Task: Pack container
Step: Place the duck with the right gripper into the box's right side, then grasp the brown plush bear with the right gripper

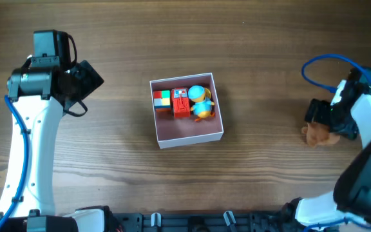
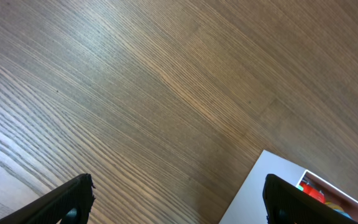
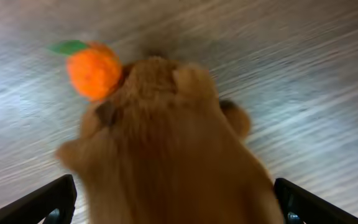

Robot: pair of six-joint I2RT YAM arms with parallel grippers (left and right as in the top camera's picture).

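**Now: container mid-table, both jaws spread and well clear of it**

You have the container (image 1: 192, 139) sitting flat near the middle of the table (image 1: 256, 174), turned slightly off square to the table's edges. It lies between your two arms and neither one touches it. Inside, three toys crowd the far half: a multicoloured cube (image 1: 161, 98) on the left, a red block (image 1: 181, 103) beside it, and a blue and yellow figure (image 1: 200, 102) on the right. The near half of the dusty pink floor is bare.

Your left gripper (image 1: 92, 80) hangs well to the left of the container, over bare wood. In the left wrist view its jaws stand wide apart with nothing between them (image 2: 179, 193), and one white corner of the container (image 2: 260, 186) shows at the lower right, beyond the right-hand finger.

Your right gripper (image 1: 319, 125) is far off on the right side of the table, well apart from the container. Its jaws are spread too, one at each lower corner of the right wrist view (image 3: 173, 193). A brown plush toy (image 3: 166, 149) fills the space between them, with an orange ball (image 3: 92, 70) topped by a green leaf at its head. That view is blurred, so you cannot tell whether either finger touches the plush. From overhead, the toy (image 1: 315, 136) lies on the wood just under the gripper.

The table is brown wood with long grain running left to right. A blue cable (image 1: 304, 72) loops above the right arm, and a black rail (image 1: 192, 222) runs along the near edge.
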